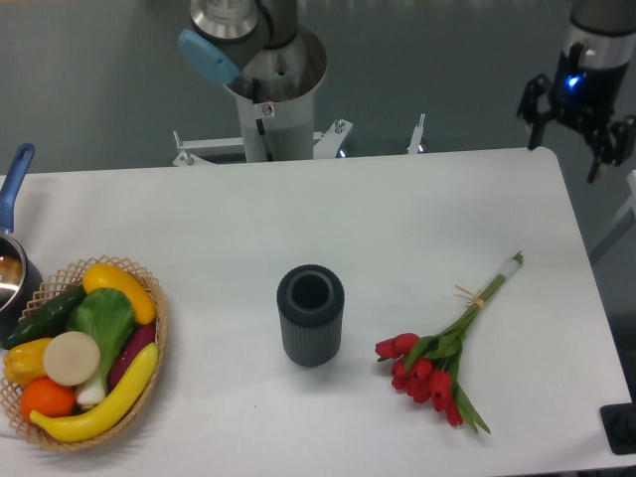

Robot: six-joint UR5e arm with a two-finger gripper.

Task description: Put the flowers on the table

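Jaws of the gripper (578, 127) are spread apart with nothing between them. It hangs high at the top right, past the far right corner of the table (417, 214), with a small blue light on its body. The flowers (442, 353) lie flat on the table, on the right side toward the front. Their red heads bunch together at the lower left of the bunch, and the green stems run up and to the right to pale ends. Tan string is tied around the stems near those ends. The flowers are well apart from the gripper and touch nothing but the table. Left of the flowers, near the middle of the table, stands a dark ribbed vase (311, 315), upright, with its round mouth open at the top. The vase and flowers are near but not touching. At the far left sits a wicker basket (159, 316) full of toy food in yellow, green, orange, white and purple. Just behind the basket, at the left edge, part of a pot (14, 266) with a blue handle shows. Behind the table stands the arm's grey base (270, 89).
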